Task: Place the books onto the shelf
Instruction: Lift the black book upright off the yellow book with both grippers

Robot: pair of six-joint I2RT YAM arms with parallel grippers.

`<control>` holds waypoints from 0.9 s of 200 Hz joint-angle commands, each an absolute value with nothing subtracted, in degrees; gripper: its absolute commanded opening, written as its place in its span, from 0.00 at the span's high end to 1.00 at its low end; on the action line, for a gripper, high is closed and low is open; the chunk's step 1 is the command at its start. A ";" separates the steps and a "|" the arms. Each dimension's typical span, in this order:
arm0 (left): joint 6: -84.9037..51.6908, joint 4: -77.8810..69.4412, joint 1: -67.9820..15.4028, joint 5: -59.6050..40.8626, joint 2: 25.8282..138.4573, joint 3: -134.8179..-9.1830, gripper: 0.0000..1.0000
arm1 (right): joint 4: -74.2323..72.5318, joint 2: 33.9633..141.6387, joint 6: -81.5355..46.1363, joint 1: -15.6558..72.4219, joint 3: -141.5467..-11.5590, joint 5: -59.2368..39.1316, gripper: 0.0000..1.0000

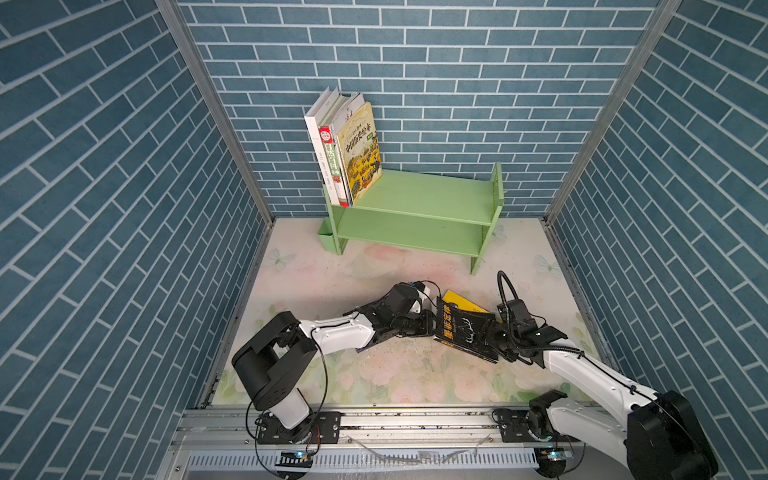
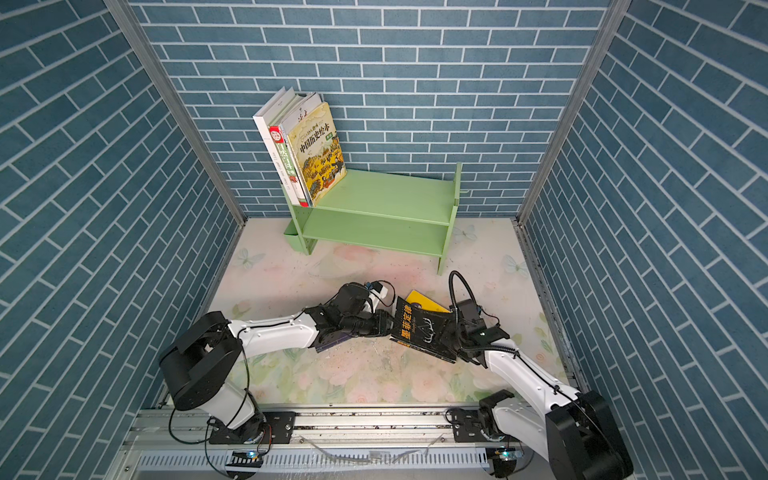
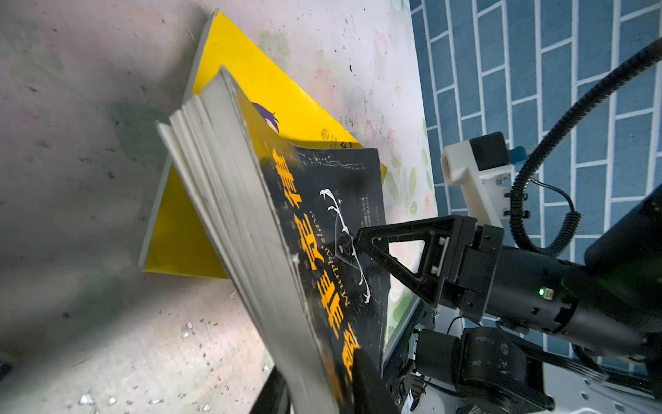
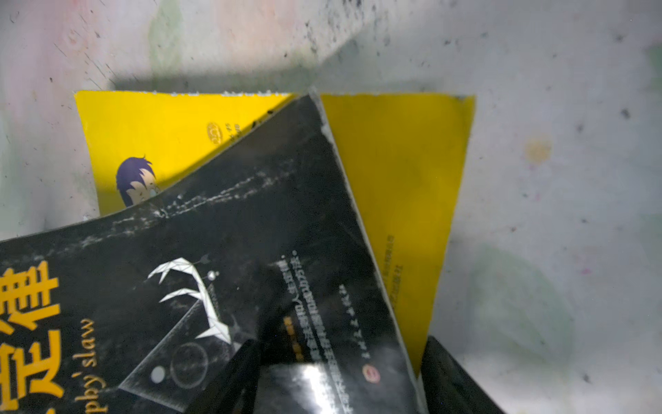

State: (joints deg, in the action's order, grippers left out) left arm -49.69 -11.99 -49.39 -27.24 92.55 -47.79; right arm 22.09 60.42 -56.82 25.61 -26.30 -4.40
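A black book (image 1: 463, 328) sat tilted over a yellow book (image 1: 457, 300) on the table (image 1: 374, 365), the right end effector (image 1: 491, 334) clamped on one edge and the left end effector (image 1: 430, 326) straddling the opposite edge, grip unclear; a firm left hold looked wise before any handover toward the shelf (image 1: 419, 195).

Floral table (image 1: 374, 374), green shelf (image 1: 424, 193), yellow book (image 1: 457, 300)

Your top views look down from 6 o'clock at the shelf (image 1: 415, 193); both wrist views closely share the black book (image 3: 322, 222).
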 commanded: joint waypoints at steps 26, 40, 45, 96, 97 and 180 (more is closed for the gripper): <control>-50.22 -18.85 -50.43 -30.81 92.56 -48.30 0.75 | 17.78 59.77 -59.79 25.92 -26.84 -7.93 0.30; -51.63 -21.27 -50.45 -31.75 93.70 -48.00 0.75 | 16.90 59.72 -60.16 25.91 -26.47 -8.17 0.30; -52.18 -21.94 -50.45 -31.94 93.97 -47.91 0.74 | 16.73 59.60 -60.19 26.01 -26.38 -8.22 0.30; -53.00 -22.92 -50.61 -33.05 96.53 -49.57 0.62 | 16.89 58.59 -60.16 26.02 -25.93 -7.85 0.30; -53.00 -22.93 -50.62 -33.00 96.56 -49.57 0.63 | 16.88 58.56 -60.14 25.97 -25.88 -7.84 0.30; -51.67 -20.54 -50.64 -31.60 94.84 -49.74 0.78 | 18.03 57.62 -59.65 25.99 -26.01 -7.30 0.28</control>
